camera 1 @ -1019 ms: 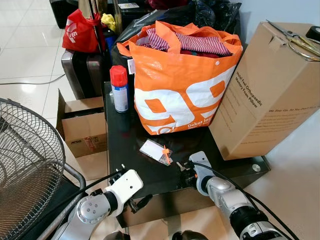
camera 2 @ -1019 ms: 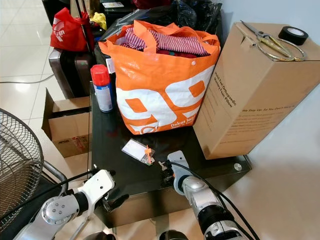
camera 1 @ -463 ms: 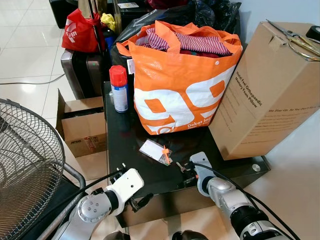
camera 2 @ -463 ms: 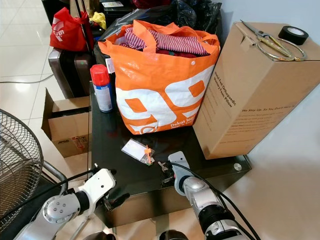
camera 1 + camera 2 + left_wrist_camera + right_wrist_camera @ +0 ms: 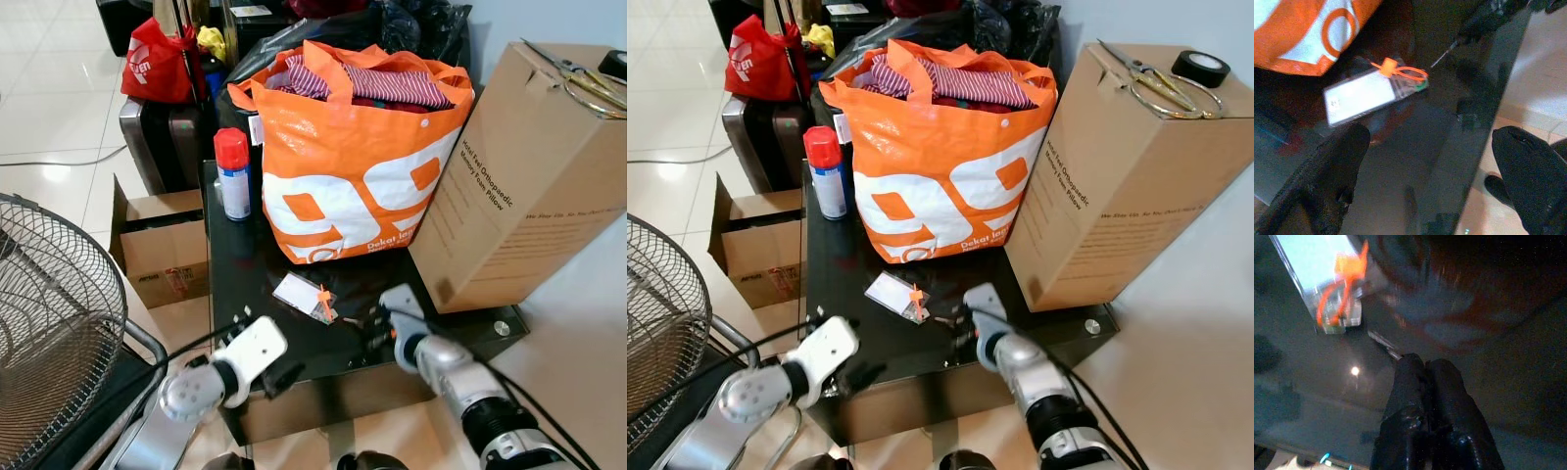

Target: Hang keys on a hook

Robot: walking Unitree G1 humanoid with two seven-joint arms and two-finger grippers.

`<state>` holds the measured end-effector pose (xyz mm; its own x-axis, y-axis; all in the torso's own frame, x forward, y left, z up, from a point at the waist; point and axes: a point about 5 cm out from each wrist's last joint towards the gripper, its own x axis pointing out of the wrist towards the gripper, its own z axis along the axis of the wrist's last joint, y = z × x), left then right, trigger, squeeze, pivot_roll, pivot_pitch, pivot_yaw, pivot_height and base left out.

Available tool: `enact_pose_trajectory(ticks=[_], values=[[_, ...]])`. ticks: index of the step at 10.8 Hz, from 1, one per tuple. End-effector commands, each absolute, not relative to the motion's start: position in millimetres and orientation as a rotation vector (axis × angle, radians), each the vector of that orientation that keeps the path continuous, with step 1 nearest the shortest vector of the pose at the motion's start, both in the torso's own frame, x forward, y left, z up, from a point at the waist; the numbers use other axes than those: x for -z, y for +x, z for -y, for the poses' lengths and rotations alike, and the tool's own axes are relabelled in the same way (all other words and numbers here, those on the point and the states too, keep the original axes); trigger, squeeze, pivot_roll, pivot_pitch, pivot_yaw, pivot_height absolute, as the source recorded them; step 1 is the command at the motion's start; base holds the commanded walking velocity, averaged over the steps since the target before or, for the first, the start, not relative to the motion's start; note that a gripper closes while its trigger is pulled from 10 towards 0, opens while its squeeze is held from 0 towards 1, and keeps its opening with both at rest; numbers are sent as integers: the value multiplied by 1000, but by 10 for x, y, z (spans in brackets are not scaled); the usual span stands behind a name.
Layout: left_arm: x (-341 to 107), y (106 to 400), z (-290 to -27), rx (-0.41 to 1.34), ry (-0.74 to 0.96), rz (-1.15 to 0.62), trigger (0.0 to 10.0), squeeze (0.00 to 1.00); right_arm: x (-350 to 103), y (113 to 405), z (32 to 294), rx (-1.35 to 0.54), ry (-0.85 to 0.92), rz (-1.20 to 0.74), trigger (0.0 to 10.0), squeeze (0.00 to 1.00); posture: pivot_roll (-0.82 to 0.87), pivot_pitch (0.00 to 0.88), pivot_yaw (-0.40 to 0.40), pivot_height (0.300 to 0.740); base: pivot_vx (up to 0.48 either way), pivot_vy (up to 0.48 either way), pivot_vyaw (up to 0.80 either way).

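The right gripper (image 5: 1422, 363) has pushed forward; its fingers now pinch the key (image 5: 1384, 343) beside the tagged card (image 5: 1367, 91) (grasp looks made); left gripper (image 5: 1430, 161) gapes, idle.
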<state>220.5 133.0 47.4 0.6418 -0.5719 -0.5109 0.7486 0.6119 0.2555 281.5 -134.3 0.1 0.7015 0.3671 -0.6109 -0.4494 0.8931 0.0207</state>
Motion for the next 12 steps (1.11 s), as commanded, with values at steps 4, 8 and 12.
enact_pose_trajectory(ticks=[4,8,12], values=[[-556,2314,-1352,695,469,-332,10000,0,-683,2846,1472,-578,14,-304,0,0,-86,0,-63,740,0,0,0],[-1045,2462,-1398,435,313,-96,10000,0,-1269,2708,1602,-493,88,-56,0,0,-68,0,-40,740,0,0,0],[-1218,2554,-1500,254,301,-43,10000,0,-1479,2727,1696,-251,-10,4,0,0,-47,0,-51,740,-64,0,0]])
